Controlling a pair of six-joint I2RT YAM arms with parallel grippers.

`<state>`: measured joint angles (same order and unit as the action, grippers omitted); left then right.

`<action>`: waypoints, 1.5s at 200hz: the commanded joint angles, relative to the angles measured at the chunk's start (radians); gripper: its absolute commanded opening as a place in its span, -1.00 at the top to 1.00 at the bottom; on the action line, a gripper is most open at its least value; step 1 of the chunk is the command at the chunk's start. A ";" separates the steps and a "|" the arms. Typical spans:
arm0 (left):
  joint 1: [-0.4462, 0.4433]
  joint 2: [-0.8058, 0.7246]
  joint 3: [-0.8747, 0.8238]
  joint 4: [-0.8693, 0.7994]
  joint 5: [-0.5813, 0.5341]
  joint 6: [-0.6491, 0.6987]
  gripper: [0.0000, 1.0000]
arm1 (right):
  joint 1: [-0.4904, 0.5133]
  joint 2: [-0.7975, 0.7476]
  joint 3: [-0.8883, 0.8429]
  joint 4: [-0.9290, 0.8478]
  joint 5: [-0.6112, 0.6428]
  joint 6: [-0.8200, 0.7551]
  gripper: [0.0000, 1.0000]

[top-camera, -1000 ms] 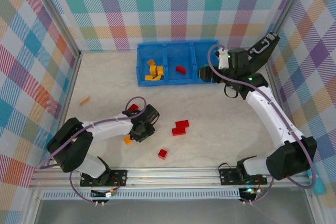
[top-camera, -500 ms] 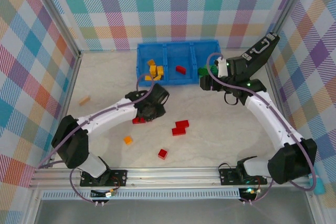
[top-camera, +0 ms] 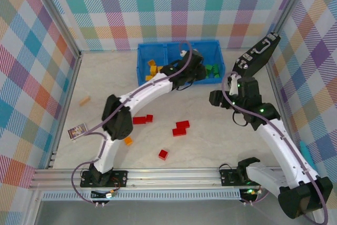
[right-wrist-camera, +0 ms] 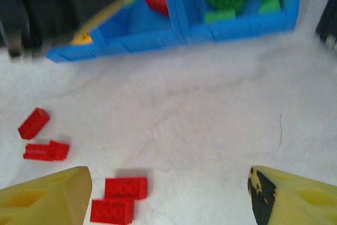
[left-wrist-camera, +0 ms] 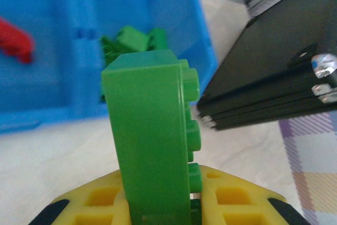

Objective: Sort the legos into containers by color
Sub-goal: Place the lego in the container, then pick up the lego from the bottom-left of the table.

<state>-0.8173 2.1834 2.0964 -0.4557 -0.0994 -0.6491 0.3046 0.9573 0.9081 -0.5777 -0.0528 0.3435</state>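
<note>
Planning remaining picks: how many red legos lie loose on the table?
6 red legos: two touching at centre, one alone in front of them, two side by side farther left, one tilted beyond them. Others may hide under the left arm.

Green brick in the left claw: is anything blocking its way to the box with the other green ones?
Nothing visible blocks it. The green brick, shut in the left gripper, sits just before the green compartment; only the bin's near wall lies between. The black case stands off to the right.
</note>
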 commanded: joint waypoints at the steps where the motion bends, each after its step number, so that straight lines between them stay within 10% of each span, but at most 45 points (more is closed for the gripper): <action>1: -0.014 0.091 0.154 0.067 0.050 0.034 0.71 | 0.005 -0.060 -0.083 0.040 -0.053 0.118 -0.57; 149: 0.059 0.262 0.295 0.121 0.072 -0.021 -0.08 | 0.004 -0.117 -0.164 -0.007 -0.135 0.162 -0.57; 242: 0.067 -0.480 -0.321 -0.024 -0.051 0.305 -0.27 | 0.005 -0.015 -0.098 0.042 -0.122 0.048 -0.64; 300: 0.076 -0.929 -0.735 -0.475 -0.310 0.063 -0.36 | 0.004 0.131 0.006 0.071 -0.139 -0.030 -0.66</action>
<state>-0.7490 1.3212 1.4895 -0.6167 -0.2504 -0.4377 0.3046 1.0615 0.8543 -0.5392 -0.1776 0.3779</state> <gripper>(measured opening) 0.666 0.827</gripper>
